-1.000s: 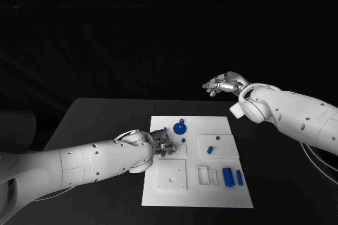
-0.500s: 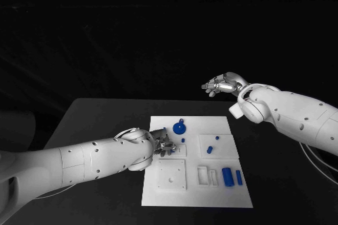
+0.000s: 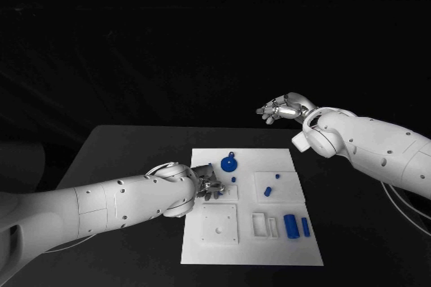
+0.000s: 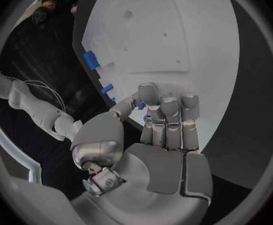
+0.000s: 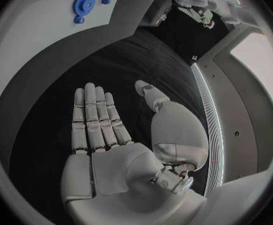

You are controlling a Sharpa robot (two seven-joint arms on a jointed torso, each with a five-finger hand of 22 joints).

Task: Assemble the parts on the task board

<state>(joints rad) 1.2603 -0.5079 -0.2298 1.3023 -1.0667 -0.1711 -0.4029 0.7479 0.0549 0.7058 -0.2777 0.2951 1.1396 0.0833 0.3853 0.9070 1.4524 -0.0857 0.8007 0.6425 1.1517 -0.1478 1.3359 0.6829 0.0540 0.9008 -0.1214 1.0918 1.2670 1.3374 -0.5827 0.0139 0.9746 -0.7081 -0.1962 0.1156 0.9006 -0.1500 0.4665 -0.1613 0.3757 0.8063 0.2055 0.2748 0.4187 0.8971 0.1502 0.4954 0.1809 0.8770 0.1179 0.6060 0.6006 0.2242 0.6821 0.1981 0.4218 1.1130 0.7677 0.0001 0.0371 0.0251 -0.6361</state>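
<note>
Head view: the left hand (image 3: 205, 186) rests on the task board (image 3: 251, 253) at its left edge, fingers curled around a small blue part (image 4: 141, 105). The right hand (image 3: 281, 108) hangs beyond the table's far edge, flat, fingers extended, holding nothing.

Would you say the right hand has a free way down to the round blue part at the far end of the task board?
Probably yes. The right hand hangs open beyond the table's far edge, and nothing lies between it and the round blue part; the left hand works nearer.
</note>
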